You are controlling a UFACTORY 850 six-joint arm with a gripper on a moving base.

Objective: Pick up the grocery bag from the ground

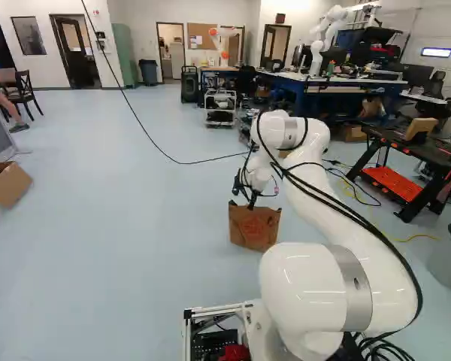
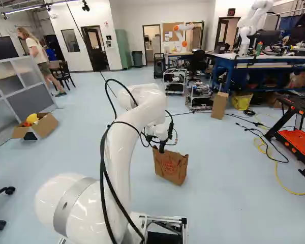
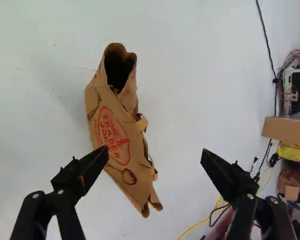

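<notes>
Right now my claw [image 2: 162, 148] hangs over the brown paper bag [image 3: 121, 145], fingers [image 3: 88, 171] spread wide! The bag stands on the floor [image 1: 135, 248], one fingertip close by its printed side, the other well apart; whether the near one touches paper, I cannot tell.

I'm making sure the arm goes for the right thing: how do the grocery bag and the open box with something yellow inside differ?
The bag is slim and crumpled; the box is broad and stiff-sided. The bag stands close to the claw, the box near the grey partition. Both are brown and on the floor.
</notes>
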